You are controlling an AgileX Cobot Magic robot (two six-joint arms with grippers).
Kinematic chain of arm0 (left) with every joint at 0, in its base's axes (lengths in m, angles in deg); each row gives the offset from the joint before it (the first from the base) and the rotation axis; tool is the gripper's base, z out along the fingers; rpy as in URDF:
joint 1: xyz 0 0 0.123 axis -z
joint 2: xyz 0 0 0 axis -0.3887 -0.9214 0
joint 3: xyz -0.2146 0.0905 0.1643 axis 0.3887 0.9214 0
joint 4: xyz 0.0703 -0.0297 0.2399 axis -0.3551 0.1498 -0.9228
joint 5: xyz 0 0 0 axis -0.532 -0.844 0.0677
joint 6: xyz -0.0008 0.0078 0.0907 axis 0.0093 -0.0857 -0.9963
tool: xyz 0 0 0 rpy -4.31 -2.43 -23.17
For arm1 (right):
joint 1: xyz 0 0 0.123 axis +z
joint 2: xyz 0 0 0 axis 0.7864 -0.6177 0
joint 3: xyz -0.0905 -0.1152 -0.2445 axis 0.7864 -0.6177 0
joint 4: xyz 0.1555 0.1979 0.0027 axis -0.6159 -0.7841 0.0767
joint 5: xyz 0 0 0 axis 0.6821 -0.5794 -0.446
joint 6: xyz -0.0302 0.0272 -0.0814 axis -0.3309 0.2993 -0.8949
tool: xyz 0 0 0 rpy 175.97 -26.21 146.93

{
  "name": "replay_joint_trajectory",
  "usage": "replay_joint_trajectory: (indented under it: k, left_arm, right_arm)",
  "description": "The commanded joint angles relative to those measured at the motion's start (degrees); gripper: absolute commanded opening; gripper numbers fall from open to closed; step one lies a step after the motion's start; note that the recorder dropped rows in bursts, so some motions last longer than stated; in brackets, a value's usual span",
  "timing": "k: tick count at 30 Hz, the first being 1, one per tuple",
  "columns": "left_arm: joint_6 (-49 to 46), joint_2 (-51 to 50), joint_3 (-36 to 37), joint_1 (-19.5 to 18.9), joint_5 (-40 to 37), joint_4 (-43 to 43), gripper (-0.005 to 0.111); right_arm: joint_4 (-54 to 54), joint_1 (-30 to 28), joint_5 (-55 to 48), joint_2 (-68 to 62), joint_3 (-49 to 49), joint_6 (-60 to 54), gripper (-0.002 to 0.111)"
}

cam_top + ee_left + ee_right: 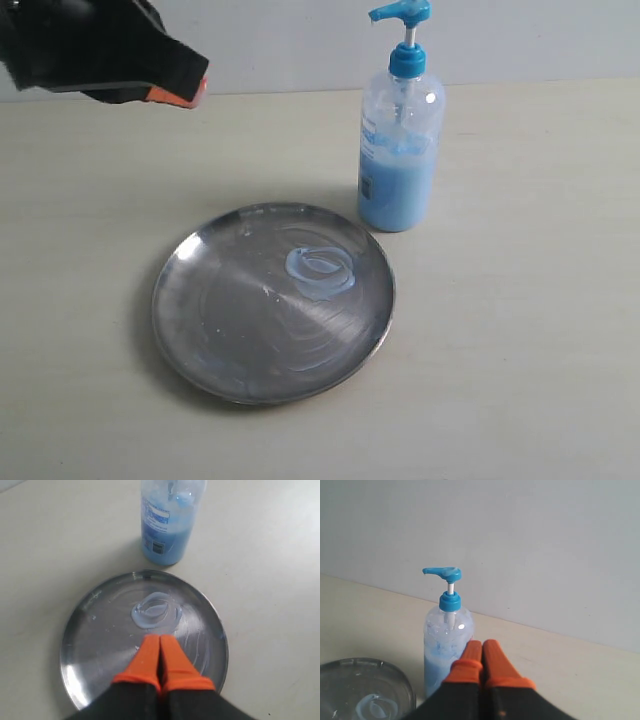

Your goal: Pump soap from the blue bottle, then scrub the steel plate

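The steel plate (230, 330) lies mid-frame on the bench (520, 350) in the exterior view. A blob of soap (320, 272) sits on its upper right part, and the blue bottle (400, 160) stands upright just past that rim. The left pincer (192, 92), clenched and empty, hangs at the upper left, so the soap lies down and to the right of it. The right pincer (481, 645), also clenched on nothing, faces the bottle, so the left arm looks better lined up for scrubbing.

Left claw (160, 639) and right claw (481, 645) are closed.
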Motion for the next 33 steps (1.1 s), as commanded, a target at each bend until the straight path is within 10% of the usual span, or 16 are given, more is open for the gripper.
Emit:
replay_joint_trajectory:
  k: [1,33]
  left_arm:
    - [0.4,5.5,3.8,-0.1,2.5,0.0,0.000]
    - [0.4,43.9,27.5,-0.1,12.2,0.0,0.000]
  right_arm:
    - [0.4,0.1,0.7,0.5,-0.3,-0.1,0.000]
    - [0.3,0.1,3.1,0.5,-0.3,0.2,0.000]
